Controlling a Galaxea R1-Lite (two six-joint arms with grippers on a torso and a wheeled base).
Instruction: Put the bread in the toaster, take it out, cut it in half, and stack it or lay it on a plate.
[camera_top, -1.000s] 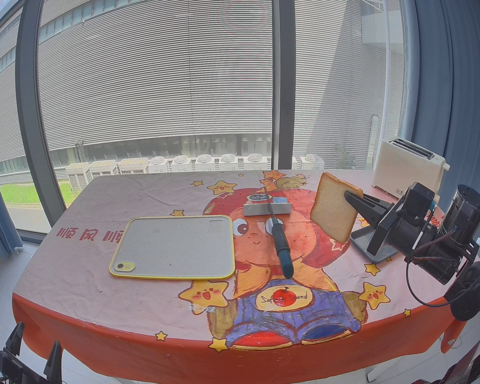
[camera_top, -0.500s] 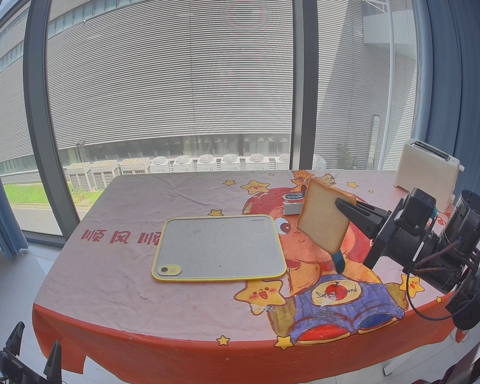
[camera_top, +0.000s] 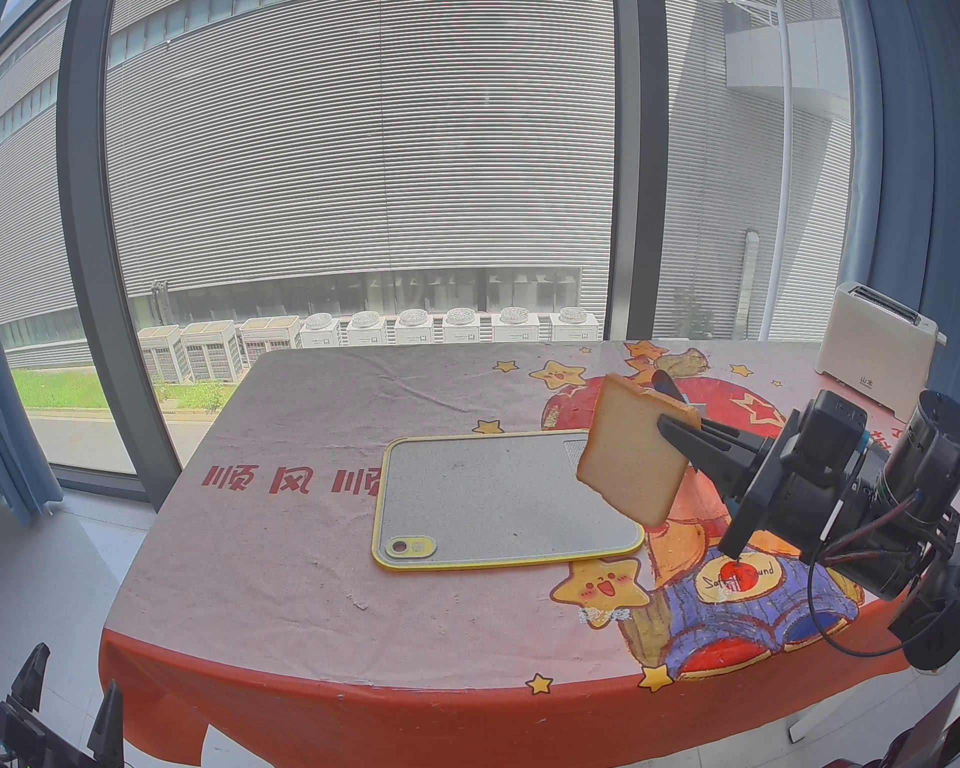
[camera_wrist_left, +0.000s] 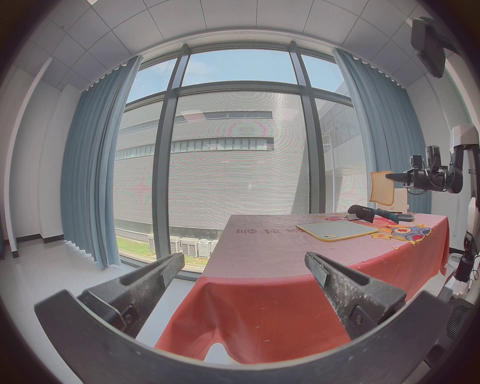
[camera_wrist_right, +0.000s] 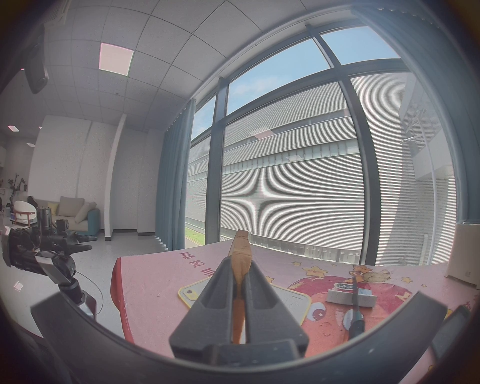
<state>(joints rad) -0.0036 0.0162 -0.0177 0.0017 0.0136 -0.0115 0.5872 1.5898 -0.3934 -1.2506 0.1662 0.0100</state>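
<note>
Bread (camera_top: 628, 462) is clamped near its top edge in the right gripper (camera_top: 668, 425), jaws closed tight on the crust. The slice hangs on edge in the air over the right end of the cutting board (camera_top: 490, 495). Toaster (camera_top: 878, 345) stands well apart at the far right of the table (camera_top: 300, 570). Left gripper (camera_wrist_left: 243, 260) sits low, off the table's near left corner, jaws wide apart and holding nothing.

Assessment: the step in hand appears to be delivery of the slice to the board for cutting. Whether it has been toasted cannot be settled from its colour. The next move calls for lowering the slice flat onto the board, releasing it, then taking up the knife (camera_wrist_right: 355, 312), which rests in a small holder near the board's right end.

Markings: red characters (camera_top: 290, 478) are printed on the cloth left of the board. There is small print on the cartoon figure and on the toaster front. None transcribed.
</note>
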